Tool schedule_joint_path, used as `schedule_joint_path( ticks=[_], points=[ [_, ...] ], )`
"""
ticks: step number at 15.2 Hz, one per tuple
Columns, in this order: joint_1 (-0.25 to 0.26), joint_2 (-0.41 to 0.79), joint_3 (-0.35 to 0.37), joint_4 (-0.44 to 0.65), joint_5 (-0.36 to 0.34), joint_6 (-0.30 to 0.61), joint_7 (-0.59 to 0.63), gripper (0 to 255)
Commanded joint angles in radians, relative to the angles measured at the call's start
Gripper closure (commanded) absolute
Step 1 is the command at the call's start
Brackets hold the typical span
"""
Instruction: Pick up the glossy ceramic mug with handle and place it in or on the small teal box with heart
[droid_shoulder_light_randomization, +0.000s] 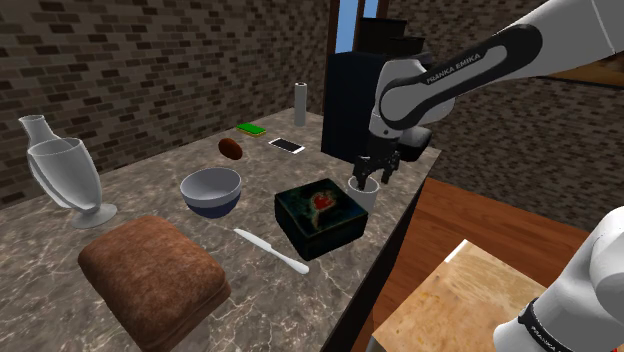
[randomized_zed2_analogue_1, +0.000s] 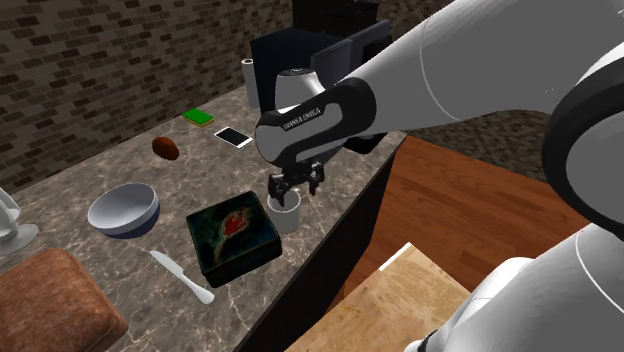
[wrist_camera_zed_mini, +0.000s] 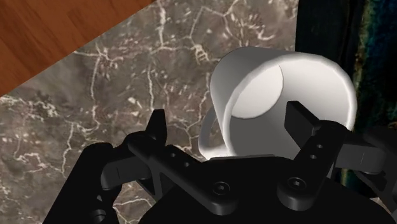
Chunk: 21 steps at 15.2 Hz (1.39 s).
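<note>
White mug stood upright near the marble counter edge, just beside the dark teal heart box, at the box's 2 o'clock in the shoulder view. Black gripper hung low at the mug's 12 o'clock, fingers spread apart, clasping nothing. Wrist view: one finger sat over the mug's rim, the other outside the handle, clear of it.
</note>
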Motion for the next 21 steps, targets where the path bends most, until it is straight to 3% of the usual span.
schedule_joint_path(
  ticks=[1,9,10,21],
  points=[
    [0.001,0.019,0.001,-0.017,0.004,0.036,-0.002,0],
    [0.001,0.019,0.001,-0.016,0.004,0.036,-0.002,0],
    [0.001,0.019,0.001,-0.016,0.004,0.036,-0.002,255],
    [0.001,0.002,0.001,-0.006,0.001,0.008,0.001,255]
  ],
)
